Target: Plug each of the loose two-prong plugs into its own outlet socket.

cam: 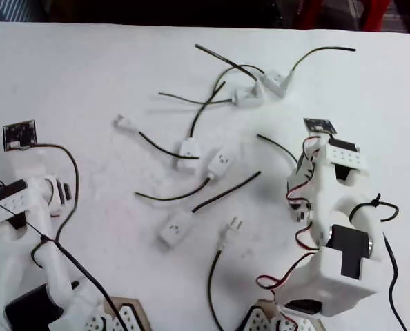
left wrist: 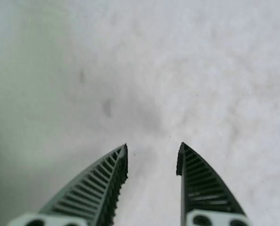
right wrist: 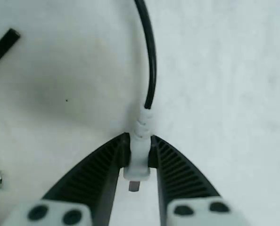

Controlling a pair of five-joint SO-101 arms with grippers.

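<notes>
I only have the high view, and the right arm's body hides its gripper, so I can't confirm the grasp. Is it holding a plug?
Observer: Yes. In the right wrist view, the right gripper is shut on a white plug, with its black cord leading away over the table.
Operator: And the left one?
Observer: The left gripper is open above bare table and holds nothing.

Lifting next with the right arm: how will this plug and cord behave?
The small plastic plug looks light and could twist between the narrow tips of the right gripper. Its thin cord curves loosely, so it will probably trail limply.
</notes>
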